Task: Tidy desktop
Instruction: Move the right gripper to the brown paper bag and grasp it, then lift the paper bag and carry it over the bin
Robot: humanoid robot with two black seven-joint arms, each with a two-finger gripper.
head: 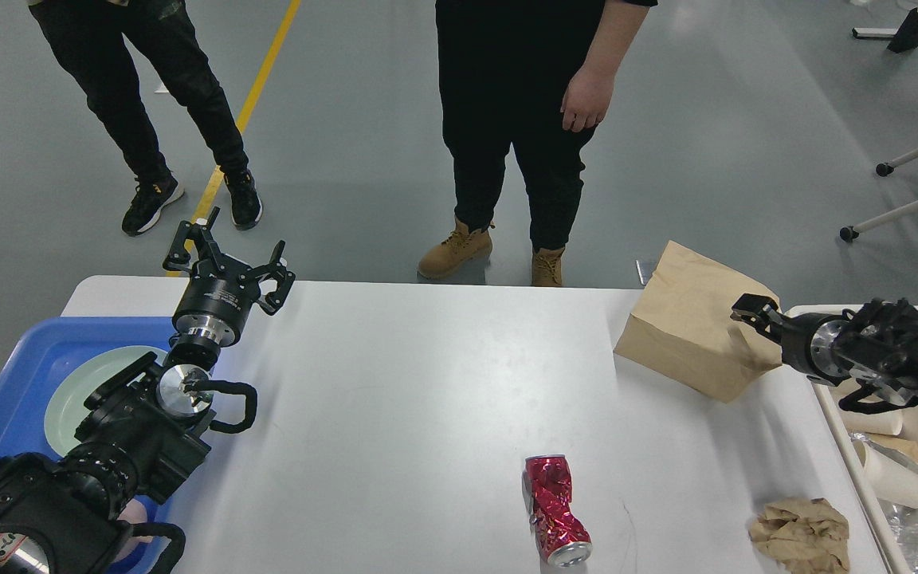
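Head view: large white matte counter (427,399) with rounded corners, filling the lower middle, wider than anything resting on it. Crushed red metal drinks can (553,509) lying on its side near the front edge, right of centre. Crumpled brown paper wad (802,532) at the front right corner, well apart from the can. Tan paper bag (698,319) standing tilted at the far right corner, its top reaching past the far edge.

Right claw (748,309) at the bag's right side, touching or just short of the paper; seen small and dark, so cannot tell whether spread or pressed together. Left claw (228,259) raised over the far left corner, fingers spread apart, holding nothing.

Blue plastic tray (21,359) on the left end of the counter, pale green round plate (76,383) inside it, both partly hidden behind the left arm. Beige rectangular bin (905,462) just beside the counter's right edge, with white paper cups (889,478) and clear crinkled wrapping inside.

Beyond the far edge, on grey floor: person in black trousers and tan boots (523,127) near the middle, second person in black trousers and black trainers (156,104) to the left, beside a yellow floor line (256,88).
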